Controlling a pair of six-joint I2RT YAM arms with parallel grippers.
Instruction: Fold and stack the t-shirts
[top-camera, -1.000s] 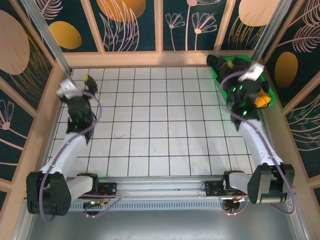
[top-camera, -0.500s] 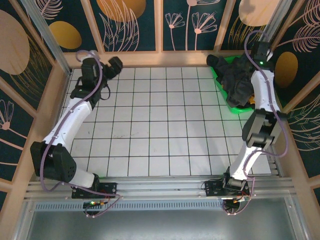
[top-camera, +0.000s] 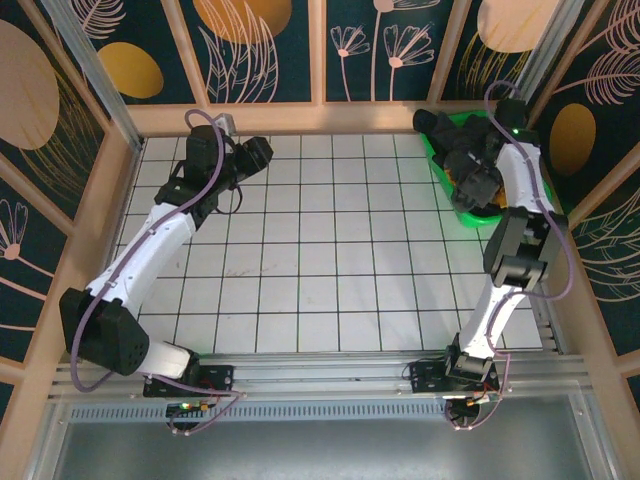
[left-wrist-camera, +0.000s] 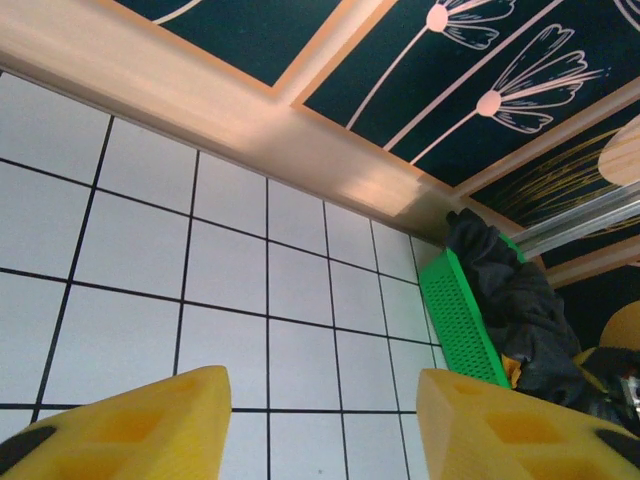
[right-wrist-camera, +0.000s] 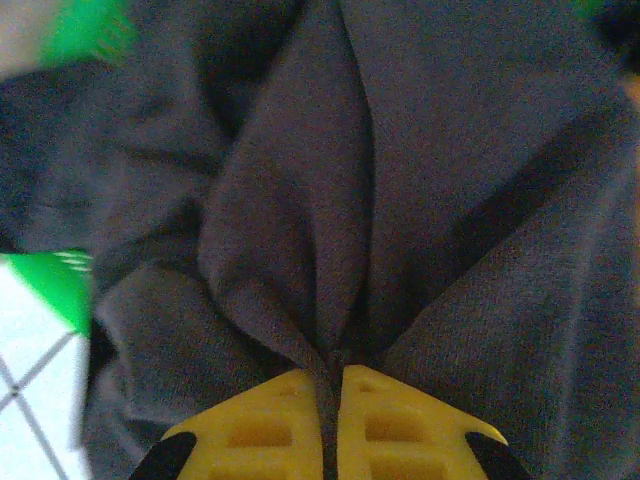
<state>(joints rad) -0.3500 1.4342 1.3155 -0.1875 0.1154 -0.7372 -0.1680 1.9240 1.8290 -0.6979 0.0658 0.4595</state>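
White gridded table (top-camera: 300, 250), floral walls. At its far right corner the charcoal t-shirt (right-wrist-camera: 400, 200) is bunched in the green tray (left-wrist-camera: 460, 315). A thin fold is clenched by the right gripper (right-wrist-camera: 333, 385). The left gripper (left-wrist-camera: 318, 400) is half open and closing, empty. Risk: so slim a pinch may be lost on lifting, or extra layers dragged. Cloth beneath is partly hidden.

right gripper (top-camera: 478, 185) on charcoal t-shirt (top-camera: 450, 140) in green tray (top-camera: 466, 213).
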